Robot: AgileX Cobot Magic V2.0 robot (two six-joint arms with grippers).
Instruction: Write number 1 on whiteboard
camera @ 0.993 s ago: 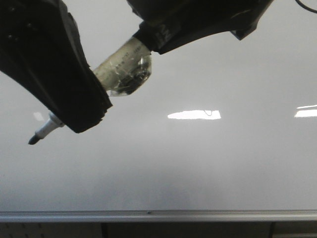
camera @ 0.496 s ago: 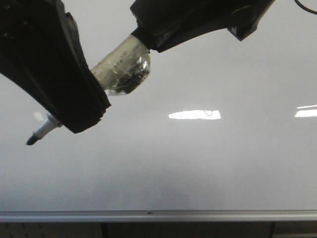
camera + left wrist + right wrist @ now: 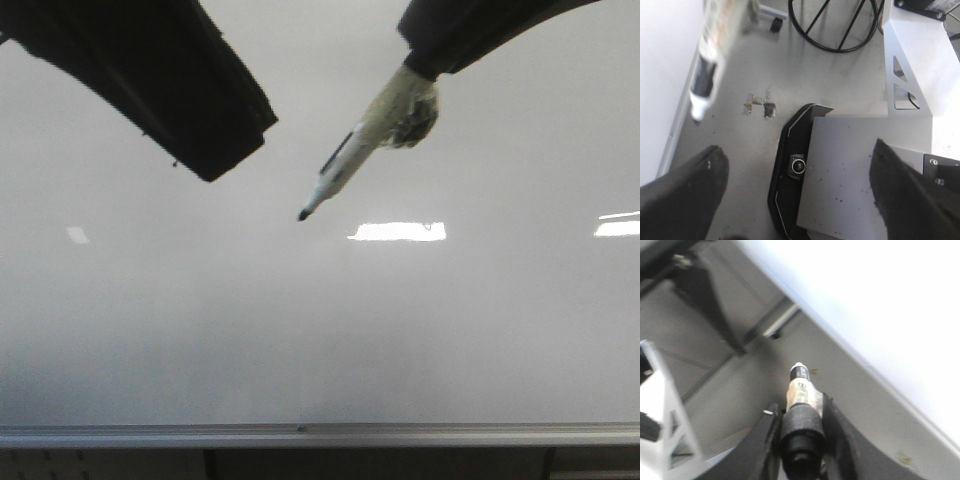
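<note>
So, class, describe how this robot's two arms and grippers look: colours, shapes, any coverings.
Both arms are black. The left gripper has two broad, dark, rounded fingers, matte and slightly speckled. In the front view its arm is a wide black wedge. The right gripper has glossy black curved fingers. No cables or markings show on either arm.

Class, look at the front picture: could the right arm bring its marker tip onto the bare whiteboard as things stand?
Probably yes. The right pincer grips the marker, tip uncapped and pointing at the whiteboard. The left pincer is off to one side, nothing between tip and board.
</note>
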